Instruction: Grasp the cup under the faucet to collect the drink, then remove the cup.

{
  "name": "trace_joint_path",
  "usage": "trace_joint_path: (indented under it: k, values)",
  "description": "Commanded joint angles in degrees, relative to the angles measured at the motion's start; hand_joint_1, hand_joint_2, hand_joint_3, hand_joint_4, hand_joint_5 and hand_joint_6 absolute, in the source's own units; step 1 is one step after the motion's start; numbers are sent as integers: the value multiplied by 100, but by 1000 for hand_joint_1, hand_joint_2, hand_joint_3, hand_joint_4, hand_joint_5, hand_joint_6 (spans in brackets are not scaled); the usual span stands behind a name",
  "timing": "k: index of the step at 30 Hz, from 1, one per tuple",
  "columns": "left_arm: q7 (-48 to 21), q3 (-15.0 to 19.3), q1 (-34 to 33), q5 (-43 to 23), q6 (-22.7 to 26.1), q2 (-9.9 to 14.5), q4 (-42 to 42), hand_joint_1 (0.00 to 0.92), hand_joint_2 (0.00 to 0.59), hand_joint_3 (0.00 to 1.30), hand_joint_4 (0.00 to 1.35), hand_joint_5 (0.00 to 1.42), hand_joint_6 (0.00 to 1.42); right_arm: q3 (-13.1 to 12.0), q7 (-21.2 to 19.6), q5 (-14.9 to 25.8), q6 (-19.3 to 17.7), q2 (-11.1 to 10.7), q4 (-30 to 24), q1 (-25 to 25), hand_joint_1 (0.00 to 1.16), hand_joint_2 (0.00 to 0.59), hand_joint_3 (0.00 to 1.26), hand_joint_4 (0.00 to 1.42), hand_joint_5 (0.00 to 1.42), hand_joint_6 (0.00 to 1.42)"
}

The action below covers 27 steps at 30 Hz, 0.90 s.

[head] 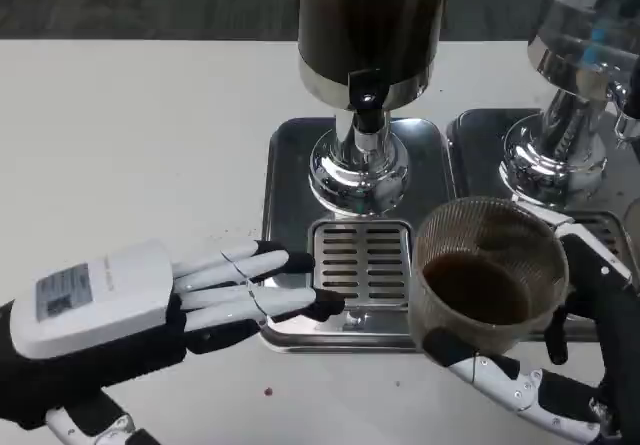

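A white tabletop carries everything here, with dark floor beyond its far edge. Nearest, the right hand wraps the cup from the near side and from its outer side: dark fingers run up the wall on the right and a white-and-black thumb presses on the near wall, so the hand is clamped on the cup. The cup sits in that grip, off to the right of the grille and clear of the spout line, with dark drink in its lower part.

The left hand hovers just left of the grille, fingers straight and slightly apart, tips at the tray edge, holding nothing.

Beyond both hands stands the dispenser on its chrome foot, the faucet pointing down over the grille. Beyond the right hand is a second chrome dispenser on its own tray.

By my reading the cup is thin, ribbed, translucent plastic: light in itself, a little heavier with the liquid, and soft enough to buckle if squeezed hard. The ribbed wall may slip, and the open top will spill on any tilt. A grip around the lower to middle wall with the thumb on the near wall, as now, seems the safest hold; keep it upright and move gently
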Motion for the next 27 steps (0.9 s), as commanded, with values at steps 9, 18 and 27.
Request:
trace_joint_path:
  k: [9,18,27]
  values:
    - [113,-91,-58,153,43,63,62,0,127,45,0,0,0,-75,39,208,-212,83,-218,-118,753,200,661,813,1044,1371]
    - [128,-119,-83,160,56,44,125,0,127,45,0,0,0,-100,85,235,-208,97,-202,-131,754,200,662,813,1044,1371]
    - [194,-121,-46,189,95,53,131,0,127,45,0,0,0,-129,124,265,-210,105,-214,-118,739,204,662,814,1054,1371]
